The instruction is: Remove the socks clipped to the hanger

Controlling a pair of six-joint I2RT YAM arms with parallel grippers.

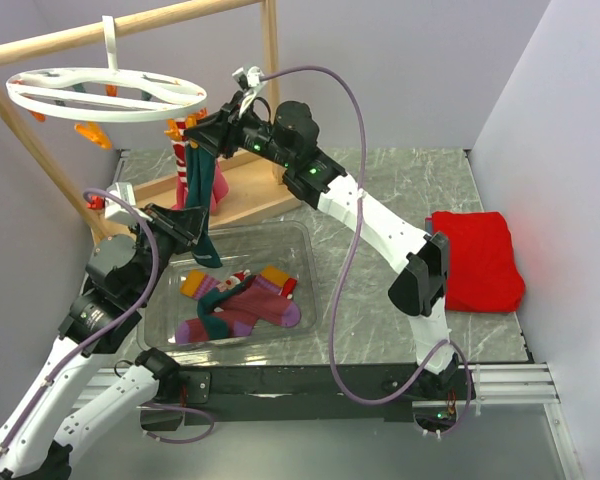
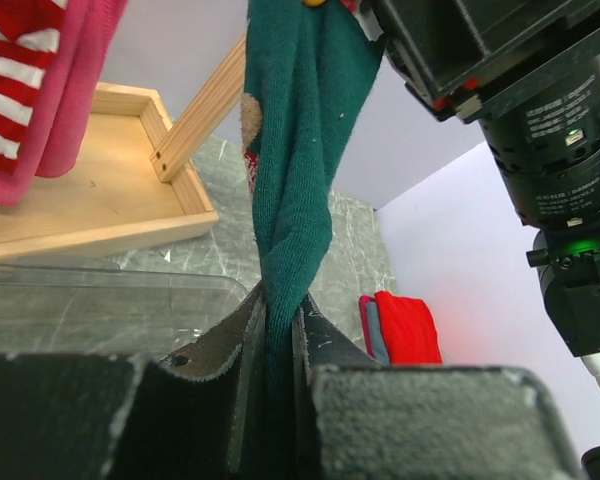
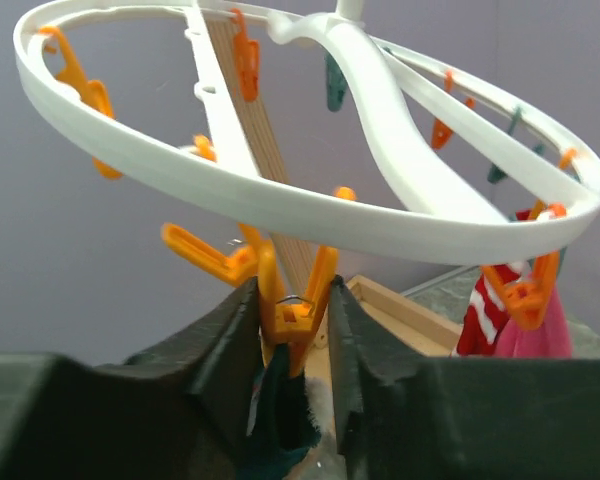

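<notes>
The white round hanger [image 1: 105, 90] hangs by its hook from a wooden rail. A dark teal sock [image 1: 200, 185] dangles from an orange clip [image 3: 298, 300] under the ring [image 3: 380, 215]. My right gripper [image 3: 292, 290] has its fingers pressed on both levers of that clip, with the sock's cuff [image 3: 280, 420] in the clip's mouth. My left gripper [image 2: 280, 300] is shut on the lower part of the teal sock [image 2: 290, 180], seen just above the tub [image 1: 202, 245]. A red-and-white striped sock [image 2: 20, 60] and a pink sock [image 2: 70, 120] still hang behind.
A clear plastic tub [image 1: 310, 240] below holds several loose socks [image 1: 242, 305]. The wooden rail frame [image 1: 130, 25] stands on a wooden tray base [image 1: 250, 195]. A folded red cloth [image 1: 477, 260] lies at the right. Pale lavender walls close both sides.
</notes>
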